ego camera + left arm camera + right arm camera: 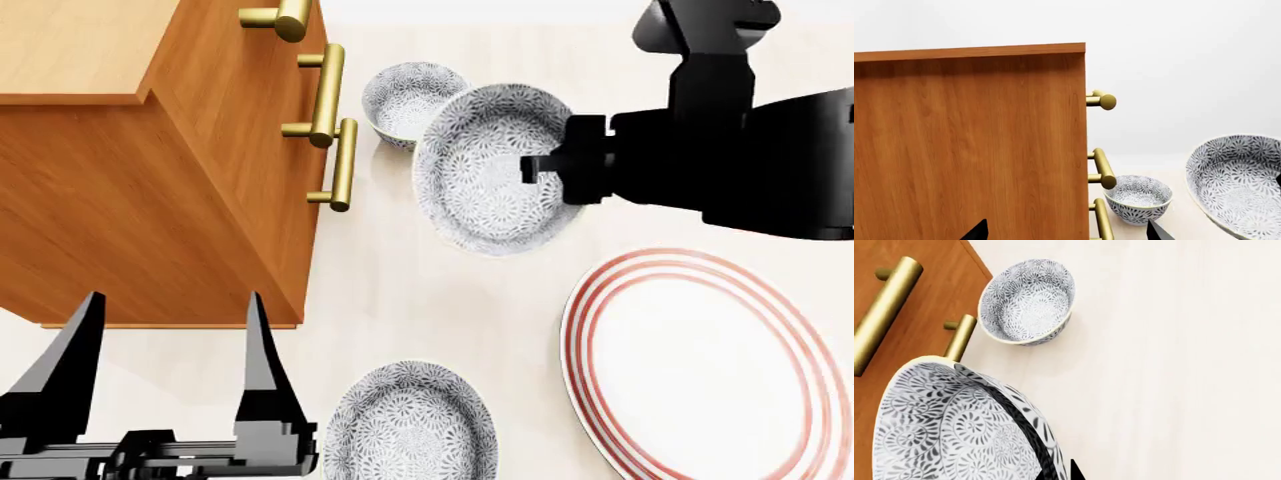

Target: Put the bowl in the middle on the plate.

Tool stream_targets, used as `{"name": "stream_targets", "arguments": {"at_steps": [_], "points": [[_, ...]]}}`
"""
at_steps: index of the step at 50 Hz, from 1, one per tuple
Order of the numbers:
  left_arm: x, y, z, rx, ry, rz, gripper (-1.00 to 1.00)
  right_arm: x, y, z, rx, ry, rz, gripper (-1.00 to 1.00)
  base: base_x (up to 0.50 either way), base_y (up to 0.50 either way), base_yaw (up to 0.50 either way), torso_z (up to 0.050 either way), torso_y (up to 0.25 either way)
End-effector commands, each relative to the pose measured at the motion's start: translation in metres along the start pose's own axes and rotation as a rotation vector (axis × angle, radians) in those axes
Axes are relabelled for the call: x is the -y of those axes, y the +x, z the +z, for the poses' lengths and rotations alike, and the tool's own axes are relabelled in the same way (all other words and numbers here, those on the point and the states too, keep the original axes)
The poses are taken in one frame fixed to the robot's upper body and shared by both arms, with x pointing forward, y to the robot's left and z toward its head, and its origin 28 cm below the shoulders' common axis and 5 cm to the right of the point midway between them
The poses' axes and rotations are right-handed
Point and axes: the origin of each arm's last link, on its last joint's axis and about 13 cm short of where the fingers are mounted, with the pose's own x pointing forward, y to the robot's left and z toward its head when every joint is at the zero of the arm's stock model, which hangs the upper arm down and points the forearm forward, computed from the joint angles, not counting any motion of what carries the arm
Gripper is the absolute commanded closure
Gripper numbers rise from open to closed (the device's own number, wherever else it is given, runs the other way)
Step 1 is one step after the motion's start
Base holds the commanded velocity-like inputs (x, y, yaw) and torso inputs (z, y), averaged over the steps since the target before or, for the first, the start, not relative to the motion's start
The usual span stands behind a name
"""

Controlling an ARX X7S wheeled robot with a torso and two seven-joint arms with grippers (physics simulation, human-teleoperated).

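Observation:
Three grey-blue flowered bowls line up beside the cabinet in the head view. The bowl in the middle [487, 170] is tilted, and my right gripper [537, 165] is shut on its right rim. The right wrist view shows one finger inside this bowl [954, 425] and the other tip just outside the rim, at my right gripper [1059, 471]. The bowl also appears in the left wrist view [1237, 182]. The red-ringed white plate [707, 365] lies flat at the right, below the right arm. My left gripper [167, 345] stands open and empty at the lower left, shown again in its own wrist view [1067, 232].
A wooden cabinet [160, 200] with brass handles [340, 165] fills the left. A smaller-looking far bowl [407, 100] sits next to the handles, visible in both wrist views [1137, 197] [1027, 300]. The near bowl [411, 425] lies right of my left gripper.

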Motion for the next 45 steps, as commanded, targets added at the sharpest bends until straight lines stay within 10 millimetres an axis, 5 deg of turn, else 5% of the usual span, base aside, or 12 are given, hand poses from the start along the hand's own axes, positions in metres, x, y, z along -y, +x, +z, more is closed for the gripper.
{"name": "stream_targets", "arguments": {"at_steps": [1, 27, 45], "points": [[0.000, 0.000, 0.000, -0.001, 0.004, 0.002, -1.00, 0.014, -0.036, -0.004, 0.033, 0.059, 0.031, 1.00, 0.00, 0.00, 0.00, 0.000, 0.000], [0.001, 0.000, 0.000, 0.003, 0.003, -0.003, -1.00, 0.060, -0.092, -0.043, 0.096, 0.244, -0.023, 1.00, 0.00, 0.00, 0.00, 0.000, 0.000], [0.002, 0.000, 0.000, 0.004, 0.006, -0.003, -1.00, 0.086, -0.103, -0.077, 0.100, 0.318, -0.097, 1.00, 0.00, 0.00, 0.00, 0.000, 0.000]]}}
